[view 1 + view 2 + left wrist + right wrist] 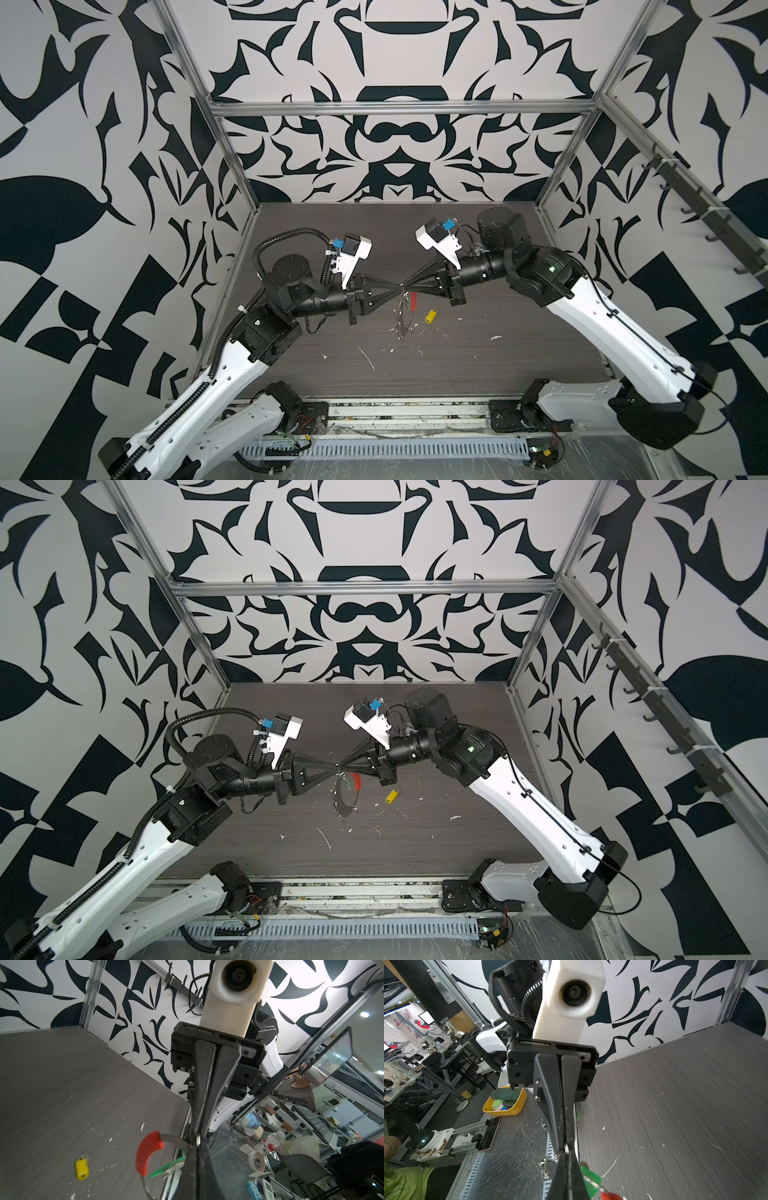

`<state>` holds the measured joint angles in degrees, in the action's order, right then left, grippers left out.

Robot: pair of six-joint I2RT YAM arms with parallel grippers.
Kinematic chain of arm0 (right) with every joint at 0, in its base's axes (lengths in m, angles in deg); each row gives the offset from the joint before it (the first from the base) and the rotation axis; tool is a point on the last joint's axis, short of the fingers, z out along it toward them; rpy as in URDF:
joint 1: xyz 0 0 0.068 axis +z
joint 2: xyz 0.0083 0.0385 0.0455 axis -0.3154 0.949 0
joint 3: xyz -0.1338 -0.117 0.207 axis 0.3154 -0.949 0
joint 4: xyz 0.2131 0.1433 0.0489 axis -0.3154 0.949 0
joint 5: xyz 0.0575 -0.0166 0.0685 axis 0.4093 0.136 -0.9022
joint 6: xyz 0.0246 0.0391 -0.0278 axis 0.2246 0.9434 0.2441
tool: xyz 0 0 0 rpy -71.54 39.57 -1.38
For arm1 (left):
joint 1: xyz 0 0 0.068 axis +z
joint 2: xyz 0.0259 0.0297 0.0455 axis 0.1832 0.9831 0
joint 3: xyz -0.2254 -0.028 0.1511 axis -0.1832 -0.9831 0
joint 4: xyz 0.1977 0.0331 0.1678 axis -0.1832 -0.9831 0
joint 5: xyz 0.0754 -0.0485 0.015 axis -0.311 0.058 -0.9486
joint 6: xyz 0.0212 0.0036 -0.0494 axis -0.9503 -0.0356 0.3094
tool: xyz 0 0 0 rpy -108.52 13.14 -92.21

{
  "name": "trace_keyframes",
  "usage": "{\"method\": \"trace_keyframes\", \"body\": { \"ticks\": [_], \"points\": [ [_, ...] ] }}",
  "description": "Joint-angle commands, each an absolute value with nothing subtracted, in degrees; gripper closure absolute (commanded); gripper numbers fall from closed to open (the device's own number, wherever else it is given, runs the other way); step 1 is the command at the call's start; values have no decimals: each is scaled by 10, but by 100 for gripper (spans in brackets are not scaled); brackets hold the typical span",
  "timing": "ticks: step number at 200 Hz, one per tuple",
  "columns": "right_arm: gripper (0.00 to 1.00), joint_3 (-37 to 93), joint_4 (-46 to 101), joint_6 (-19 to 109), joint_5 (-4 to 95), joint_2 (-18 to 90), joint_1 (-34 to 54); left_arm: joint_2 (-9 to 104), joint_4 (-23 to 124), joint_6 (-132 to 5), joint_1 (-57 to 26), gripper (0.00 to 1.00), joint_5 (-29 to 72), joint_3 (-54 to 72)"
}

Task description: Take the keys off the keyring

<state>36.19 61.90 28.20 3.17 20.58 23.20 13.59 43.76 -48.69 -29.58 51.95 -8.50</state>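
The keyring hangs in mid-air over the middle of the table, a thin grey hoop with a red sleeve. My left gripper and right gripper meet tip to tip at its top. Both are shut on the hoop's upper end, where a small silver ring shows between the tips. The green-headed key dangles on the hoop beside my left gripper, and also shows next to my right gripper. The yellow-headed key lies loose on the table to the right of the hoop.
White flecks and scraps dot the dark wood-grain table. Aluminium frame posts and patterned walls close in the back and sides. A slotted cable duct runs along the front, between the two arm bases.
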Motion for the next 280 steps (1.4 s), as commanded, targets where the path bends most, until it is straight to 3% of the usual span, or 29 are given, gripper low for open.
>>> {"method": "trace_keyframes", "body": {
  "ticks": [1, 16, 41, 73, 139, 238, 280],
  "points": [
    [100, 386, 603, 281, 23, 204, 230, 135, 440, -493, -296, 100, 518, -68],
    [100, 379, 579, 302, 32, 197, 231, 130, 454, -496, -296, 100, 497, -77],
    [67, 334, 504, 343, 97, 155, 231, 109, 496, -497, -296, 100, 455, -106],
    [55, 221, 356, 403, 200, 72, 233, 85, 560, -498, -296, 100, 425, -138],
    [53, 119, 218, 472, 200, 57, 252, 86, 639, -476, -297, 100, 438, -163],
    [51, 121, 239, 417, 217, 81, 312, 92, 652, -463, -297, 100, 464, -167],
    [57, 125, 246, 407, 232, 83, 316, 92, 655, -460, -297, 100, 475, -167]
  ]
}}
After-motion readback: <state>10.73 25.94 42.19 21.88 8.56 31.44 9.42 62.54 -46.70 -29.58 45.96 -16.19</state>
